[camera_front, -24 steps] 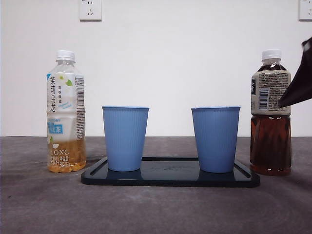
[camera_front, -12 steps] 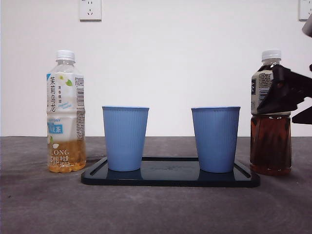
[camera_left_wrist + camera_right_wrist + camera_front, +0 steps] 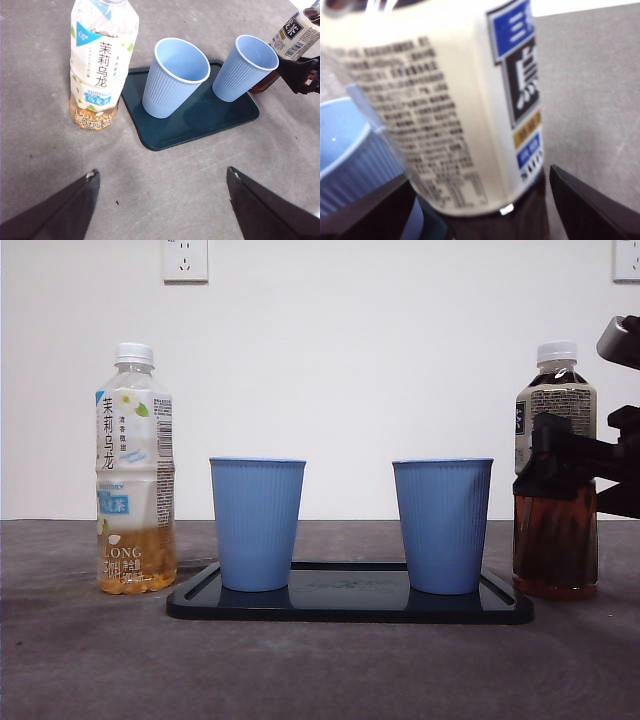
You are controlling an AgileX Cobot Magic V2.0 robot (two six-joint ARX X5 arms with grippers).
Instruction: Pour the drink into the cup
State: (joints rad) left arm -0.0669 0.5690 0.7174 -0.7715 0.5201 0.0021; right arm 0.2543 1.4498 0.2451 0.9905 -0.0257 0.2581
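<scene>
The front strip of the grey table lies bare from side to side, the roomiest stretch here. Behind it sits the dark tray, roughly mid-table, carrying two blue cups: the left cup and the right cup, both upright, with a clear gap of tray between them. Toward the table's left edge a pale jasmine-tea bottle stands capped, with only a little amber drink at its bottom, apart from the tray. Toward the right edge the dark tea bottle stands upright and capped, just beside the tray's right end and close to the right cup, so little room is left on that side. The right gripper reaches in from the right edge at the bottle's label line, its jaws spread to either side of the bottle; from the wrist camera the label fills the space between them, and I cannot tell whether they touch it. The left gripper hangs over the front-left part of the table, jaws wide apart and empty. Compared with half a second ago, the right gripper has dropped lower and now sits level across the bottle; bottles, cups and tray have not shifted.
</scene>
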